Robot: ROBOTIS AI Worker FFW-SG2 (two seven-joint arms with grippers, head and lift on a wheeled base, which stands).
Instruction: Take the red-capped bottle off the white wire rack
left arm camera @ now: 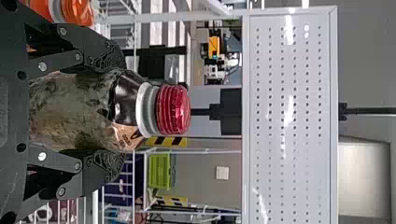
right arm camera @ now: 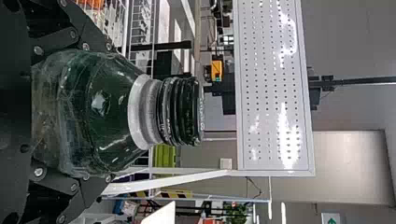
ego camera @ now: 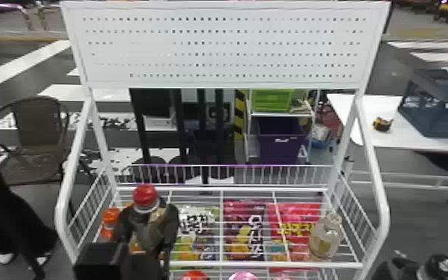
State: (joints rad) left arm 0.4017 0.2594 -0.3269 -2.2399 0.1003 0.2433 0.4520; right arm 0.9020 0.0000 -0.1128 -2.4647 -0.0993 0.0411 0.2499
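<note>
Left arm (ego camera: 100,262) enters at near edge, left of centre, its gripper (ego camera: 147,219) held level and clamped with the two fingers held apart; right gripper (ego camera: 392,270) at near right corner, likewise clamped, its fingers spaced apart.

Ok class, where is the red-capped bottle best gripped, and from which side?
Probably the red-capped bottle is best held round its body, from the robot's side, squeezing both flanks: it is upright, and the broad body offers more than the tapering shoulder and narrow neck.
</note>
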